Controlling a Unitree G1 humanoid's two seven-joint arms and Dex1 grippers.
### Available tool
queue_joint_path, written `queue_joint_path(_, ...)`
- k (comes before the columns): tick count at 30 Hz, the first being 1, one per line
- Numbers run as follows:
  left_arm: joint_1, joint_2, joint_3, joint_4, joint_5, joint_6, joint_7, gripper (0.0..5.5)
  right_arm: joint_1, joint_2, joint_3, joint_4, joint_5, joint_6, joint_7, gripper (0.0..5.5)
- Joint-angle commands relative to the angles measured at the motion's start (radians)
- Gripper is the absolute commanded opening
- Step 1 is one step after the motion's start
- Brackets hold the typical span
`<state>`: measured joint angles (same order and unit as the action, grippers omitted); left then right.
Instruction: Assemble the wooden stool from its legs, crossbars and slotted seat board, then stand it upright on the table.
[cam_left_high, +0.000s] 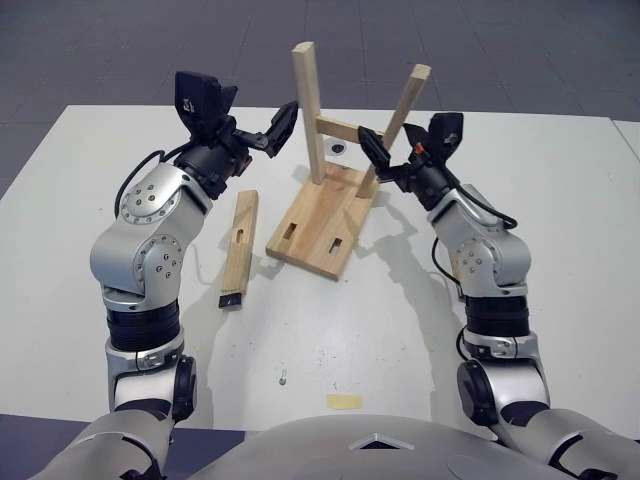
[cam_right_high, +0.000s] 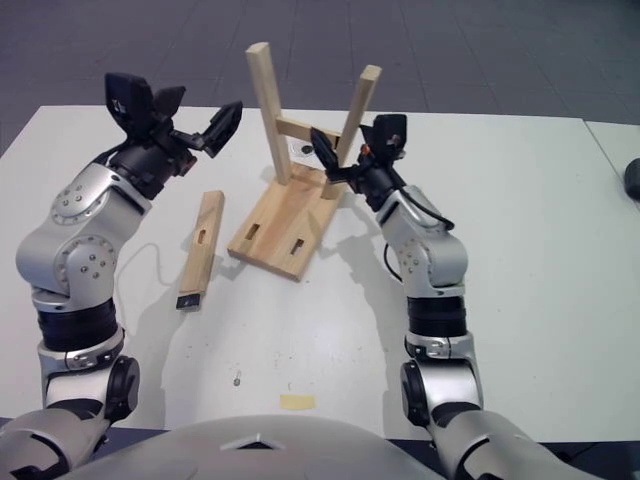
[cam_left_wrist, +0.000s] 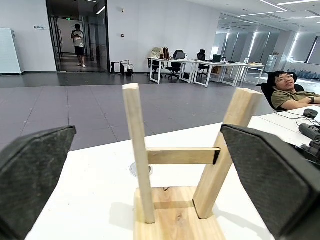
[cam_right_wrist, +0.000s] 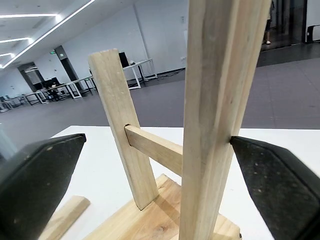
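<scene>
The slotted seat board (cam_left_high: 318, 222) lies flat on the white table (cam_left_high: 560, 250). Two legs stand in its far slots, the left leg (cam_left_high: 309, 110) and the right leg (cam_left_high: 397, 118), joined by a crossbar (cam_left_high: 338, 128). The two near slots (cam_left_high: 290, 231) hold nothing. A loose wooden leg (cam_left_high: 240, 248) lies on the table left of the board. My left gripper (cam_left_high: 268, 135) hovers open just left of the left leg, its pads (cam_left_wrist: 35, 170) wide apart. My right gripper (cam_right_high: 342, 150) stands open around the right leg (cam_right_wrist: 220, 100), one pad (cam_right_wrist: 270, 175) touching the wood.
A small screw (cam_left_high: 284, 378) and a scrap of yellow tape (cam_left_high: 344, 401) lie near the table's front edge. A round grommet (cam_left_high: 336, 148) sits in the table behind the board. A dark object (cam_right_high: 632, 178) rests on the neighbouring table at far right.
</scene>
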<state>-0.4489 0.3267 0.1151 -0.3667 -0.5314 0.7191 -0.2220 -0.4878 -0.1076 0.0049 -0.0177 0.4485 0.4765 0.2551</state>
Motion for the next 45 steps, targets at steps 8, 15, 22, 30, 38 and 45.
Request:
queue_joint_path(8, 0.036, 0.019, -0.021, 0.034, 0.076, -0.025, -0.009, 5.40, -0.031, 0.032, -0.032, 0.048, -0.038, -0.077, 0.018, 5.37)
queue_joint_path(15, 0.117, 0.124, -0.074, 0.080, 0.317, -0.118, 0.025, 5.40, 0.156, -0.109, -0.307, -0.052, -0.031, -0.219, -0.011, 5.37)
queue_joint_path(22, 0.180, 0.103, -0.063, 0.024, 0.366, -0.123, 0.043, 5.40, 0.361, -0.276, -0.420, 0.095, -0.126, -0.307, 0.038, 5.37)
queue_joint_path(30, 0.192, 0.084, -0.076, 0.016, 0.375, -0.115, 0.035, 5.40, 0.467, -0.352, -0.383, 0.238, -0.177, -0.353, 0.160, 5.37)
queue_joint_path(38, 0.207, 0.076, -0.080, 0.017, 0.392, -0.113, 0.032, 5.40, 0.475, -0.326, -0.338, 0.239, -0.189, -0.350, 0.173, 5.37)
queue_joint_path(45, 0.209, 0.082, -0.084, 0.030, 0.402, -0.111, 0.017, 5.40, 0.528, -0.323, -0.296, 0.215, -0.222, -0.324, 0.153, 5.37)
